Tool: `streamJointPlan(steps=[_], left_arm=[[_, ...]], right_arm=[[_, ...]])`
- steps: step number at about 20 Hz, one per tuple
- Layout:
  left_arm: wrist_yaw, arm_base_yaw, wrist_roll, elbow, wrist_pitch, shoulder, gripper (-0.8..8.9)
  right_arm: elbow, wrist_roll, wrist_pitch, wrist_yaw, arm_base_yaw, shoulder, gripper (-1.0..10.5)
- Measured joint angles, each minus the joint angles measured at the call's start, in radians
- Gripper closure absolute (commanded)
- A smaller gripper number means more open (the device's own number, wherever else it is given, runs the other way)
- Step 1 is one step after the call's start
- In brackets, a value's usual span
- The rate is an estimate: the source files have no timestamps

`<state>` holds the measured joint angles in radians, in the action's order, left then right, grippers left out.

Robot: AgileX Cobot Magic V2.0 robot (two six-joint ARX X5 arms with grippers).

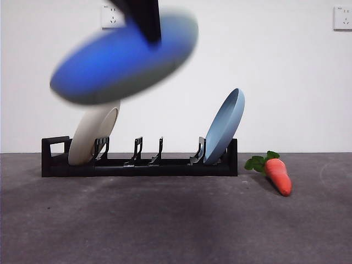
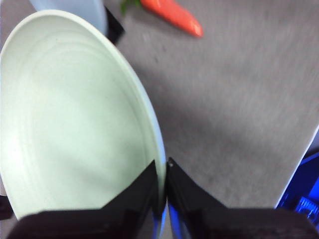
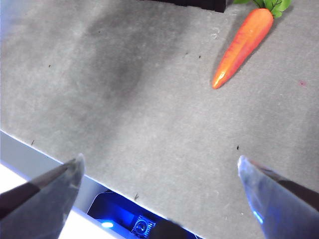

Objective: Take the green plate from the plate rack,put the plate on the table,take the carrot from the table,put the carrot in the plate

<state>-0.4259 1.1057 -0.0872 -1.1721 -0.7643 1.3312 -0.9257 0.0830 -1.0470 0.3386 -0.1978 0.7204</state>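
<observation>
- Behind the dark grey desk (image 1: pixel 165 225) in the front view stands a white wall (image 1: pixel 286 71) with two sockets, one at 11 o'clock (image 1: pixel 113 16) and one at 1 o'clock (image 1: pixel 342 17).
- Front view: the plate rack (image 1: pixel 140 160) sits on the desk left of centre. A cream-beige plate (image 1: pixel 93 133) leans in its left end, and a blue plate (image 1: pixel 225 126) leans in its right end; the middle slots show bare prongs.
- Front view: high at 11 o'clock, a blurred plate (image 1: pixel 124 58) hangs tilted in the air above the rack, its underside looking deep blue here. A dark arm from the top edge holds it at the upper rim.
- Front view: the carrot (image 1: pixel 278 175) lies on the desk at 4 o'clock, just right of the rack's end, leaves toward the rack.
- Left wrist view: the left pincer (image 2: pixel 163 186) is clamped on the rim of the green plate (image 2: pixel 70 114), one jaw on each face. The plate's pale green inner face fills the frame's 9 o'clock side, clear of the desk. The carrot shows at 12 o'clock, with the blue plate's edge beside it.
- Right wrist view: the right pincer (image 3: pixel 159 184) hangs with its jaws wide apart, holding nothing, over the desk's near edge. The carrot lies at 1 o'clock, well apart from the jaws, tip pointing toward them; the rack's end is touching nothing, just beside the leaves.
</observation>
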Motion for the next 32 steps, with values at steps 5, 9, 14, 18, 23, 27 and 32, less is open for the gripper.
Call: streamJointPlan(steps=[5, 9, 14, 18, 23, 27, 32], left_arm=[[-0.007, -0.001, -0.060, 0.119, 0.166, 0.171, 8.20], [0.001, -0.001, -0.090, 0.119, 0.259, 0.317, 8.20], [-0.007, 0.000, -0.105, 0.117, 0.309, 0.430, 8.17], [0.044, -0.008, -0.102, 0.117, 0.323, 0.440, 5.50], [0.061, -0.011, -0.081, 0.117, 0.316, 0.439, 4.68], [0.091, -0.010, 0.006, 0.117, 0.280, 0.333, 4.68], [0.187, 0.006, 0.188, 0.106, 0.261, 0.023, 4.68]], right_arm=[[0.000, -0.001, 0.000, 0.001, 0.000, 0.000, 3.5], [0.000, -0.003, 0.000, 0.001, 0.000, 0.000, 3.5], [0.000, -0.008, 0.000, 0.001, 0.000, 0.000, 3.5], [0.000, -0.008, 0.011, 0.001, 0.000, 0.000, 3.5], [0.000, -0.008, 0.017, -0.002, 0.000, 0.009, 3.5], [0.000, -0.041, 0.123, -0.026, 0.000, 0.072, 3.5], [-0.001, -0.102, 0.343, -0.028, 0.000, 0.300, 3.5]])
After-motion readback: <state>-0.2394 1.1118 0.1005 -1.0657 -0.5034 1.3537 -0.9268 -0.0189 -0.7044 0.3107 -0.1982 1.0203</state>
